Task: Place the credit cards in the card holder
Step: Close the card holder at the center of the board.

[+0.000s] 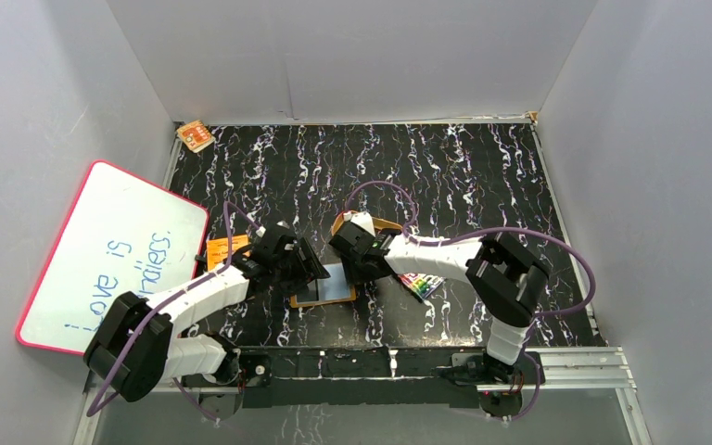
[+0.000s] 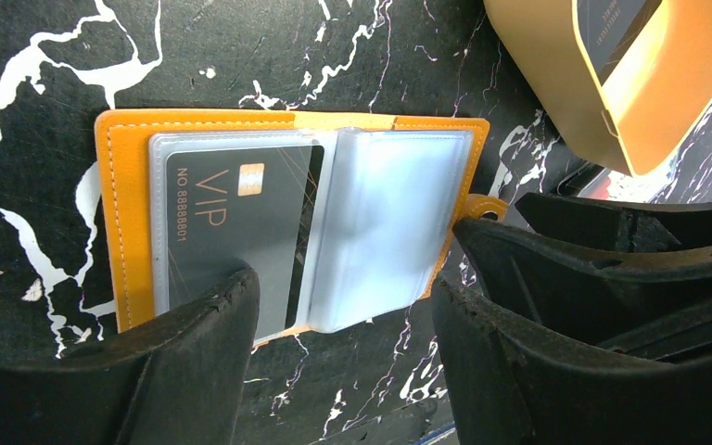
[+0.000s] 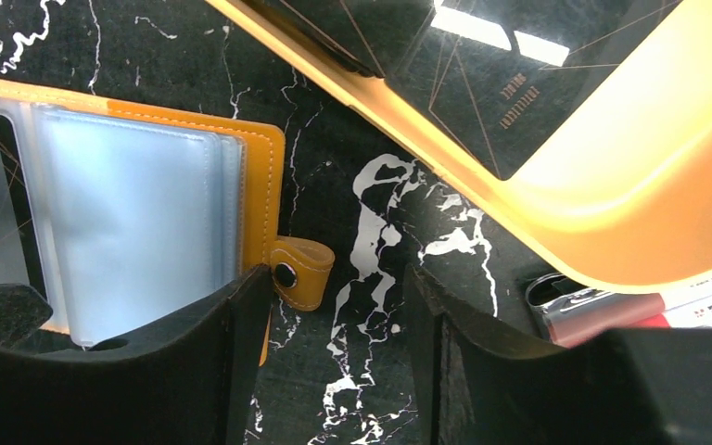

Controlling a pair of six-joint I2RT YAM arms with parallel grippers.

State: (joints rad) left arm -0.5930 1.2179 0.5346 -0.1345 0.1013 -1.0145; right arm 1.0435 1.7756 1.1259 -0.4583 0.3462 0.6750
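The orange card holder (image 1: 326, 289) lies open on the table, clear sleeves up. In the left wrist view a black VIP card (image 2: 232, 218) sits in the left sleeve of the holder (image 2: 125, 213). The right sleeves (image 2: 385, 218) look empty. My left gripper (image 2: 343, 320) is open just over the holder's near edge, one finger (image 2: 199, 348) over the card's corner. My right gripper (image 3: 338, 306) is open and empty beside the snap tab (image 3: 301, 271). Another black card (image 3: 482, 83) lies in the tan tray (image 3: 612, 218).
The tan tray (image 1: 387, 225) sits behind the right gripper (image 1: 360, 266). A pack of coloured markers (image 1: 424, 286) lies right of the holder. An orange booklet (image 1: 218, 250) and a whiteboard (image 1: 111, 260) are on the left. A small orange item (image 1: 195, 135) is at the back left corner.
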